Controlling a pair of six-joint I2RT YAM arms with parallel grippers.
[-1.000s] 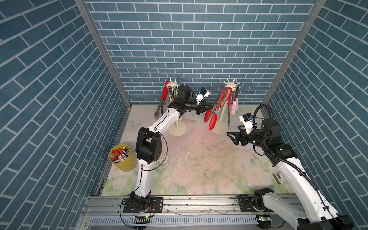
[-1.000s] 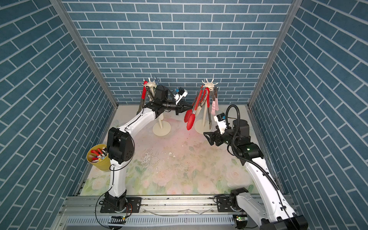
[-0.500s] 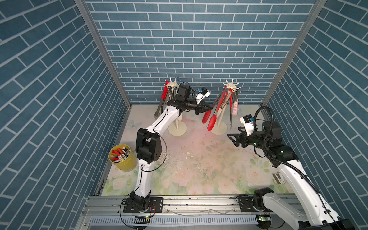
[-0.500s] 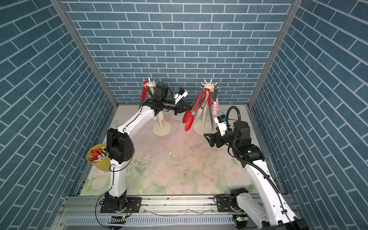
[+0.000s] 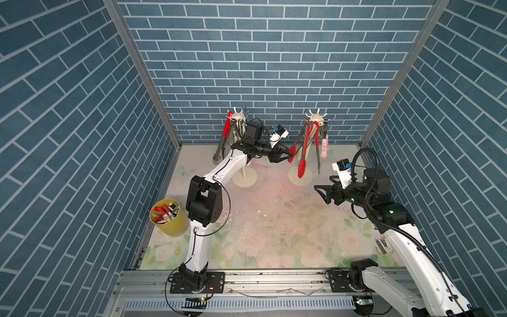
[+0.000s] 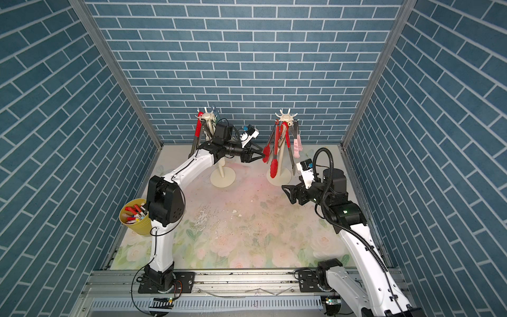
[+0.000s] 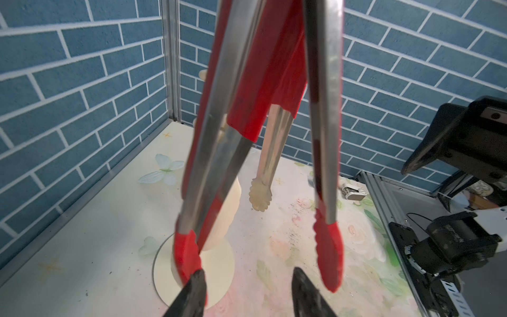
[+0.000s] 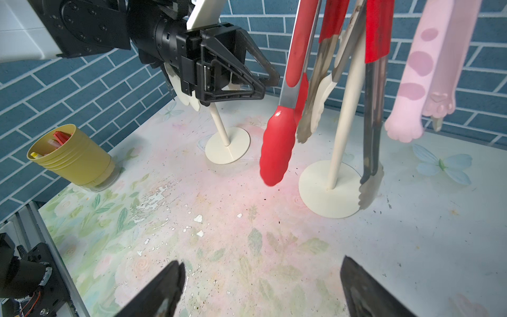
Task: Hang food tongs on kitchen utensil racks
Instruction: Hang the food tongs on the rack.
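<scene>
Left gripper (image 5: pixel 288 158), fingers half-parted and empty, hovers beside red food tongs (image 5: pixel 301 169) hanging on a tabletop rack (image 5: pixel 317 118) (right gripper (image 5: pixel 321 192) gapes, empty); withdrawing straight back should avoid snagging them.

Hanging hinge-up, tips down, on two cream pole racks at the back of the bench (image 5: pixel 274 219). On the right rack (image 5: pixel 317 118): red-tipped steel tongs (image 8: pixel 277 142), arms spread wide apart; white-tipped steel tongs (image 8: pixel 318 109) just beside them; red-sleeved dark tongs (image 8: pixel 371 164) closed, scalloped tips low near the round base; pink cat-paw tongs (image 8: pixel 411 82) on the rack's right side. On the left rack (image 5: pixel 238 118): red-handled tongs (image 5: pixel 226 129) slanting outward — plus a blue piece (image 5: pixel 245 109) at the top, too small to make out.
</scene>
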